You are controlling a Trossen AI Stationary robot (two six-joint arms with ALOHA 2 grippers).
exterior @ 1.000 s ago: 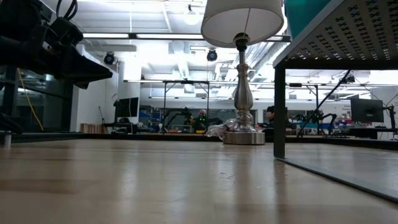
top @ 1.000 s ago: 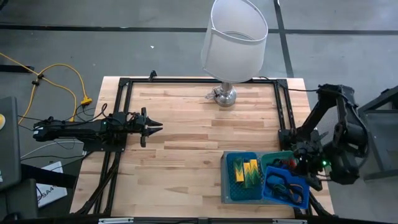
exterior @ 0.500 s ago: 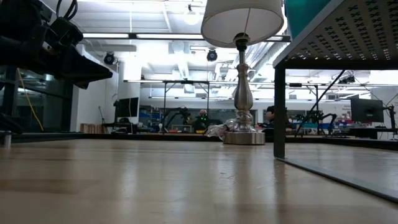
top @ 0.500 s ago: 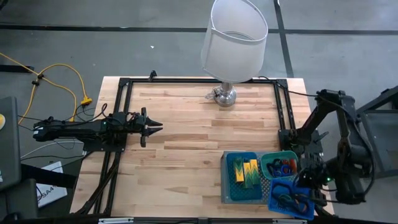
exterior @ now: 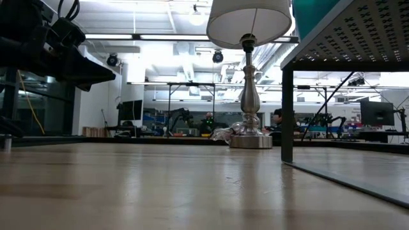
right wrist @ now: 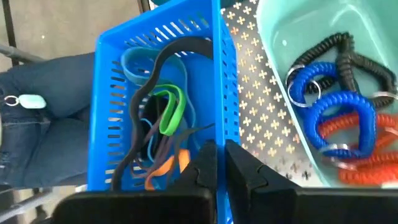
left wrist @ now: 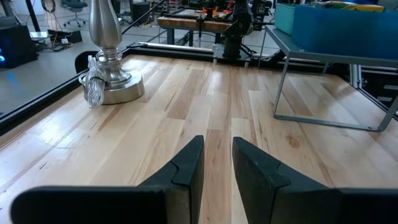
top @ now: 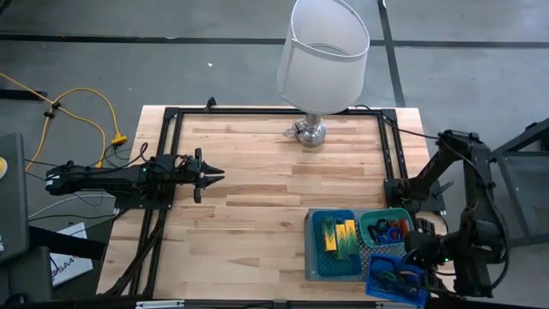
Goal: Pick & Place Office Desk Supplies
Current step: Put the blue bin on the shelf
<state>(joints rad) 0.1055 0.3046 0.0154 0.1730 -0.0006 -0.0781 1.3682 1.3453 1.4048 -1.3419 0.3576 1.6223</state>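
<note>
A blue slotted basket (top: 396,276) (right wrist: 161,106) with blue, black, green and orange bands hangs at the table's near right corner, and my right gripper (top: 412,260) (right wrist: 221,155) is shut on it. Beside it, a teal bin (top: 386,227) (right wrist: 292,37) holds coiled blue, red and black rings (right wrist: 339,118). A blue bin of yellow-and-green blocks (top: 336,236) stands on the grey perforated tray (top: 312,257). My left gripper (top: 214,174) (left wrist: 217,152) waits level at the table's left side, slightly open and holding nothing. My right gripper pinches the basket's side wall at its rim (right wrist: 219,127), one finger inside the basket and one outside. The fingers come from above, slanting down. The basket sits tilted in the hold, partly out past the tray's near right corner.
A big white-shaded lamp (top: 322,51) stands on its chrome base (top: 310,133) at the far middle. The tray stands raised on thin legs (exterior: 287,108). A black frame rail (top: 390,146) borders the table. Past the basket the right wrist view shows a person's jeans (right wrist: 43,124). Bare wood (top: 249,215) lies between the arms.
My right gripper has gone toward the table's near edge and a little down, staying shut. It has drawn the blue basket away from the teal bin toward the near right corner. The teal bin now shows uncovered.
</note>
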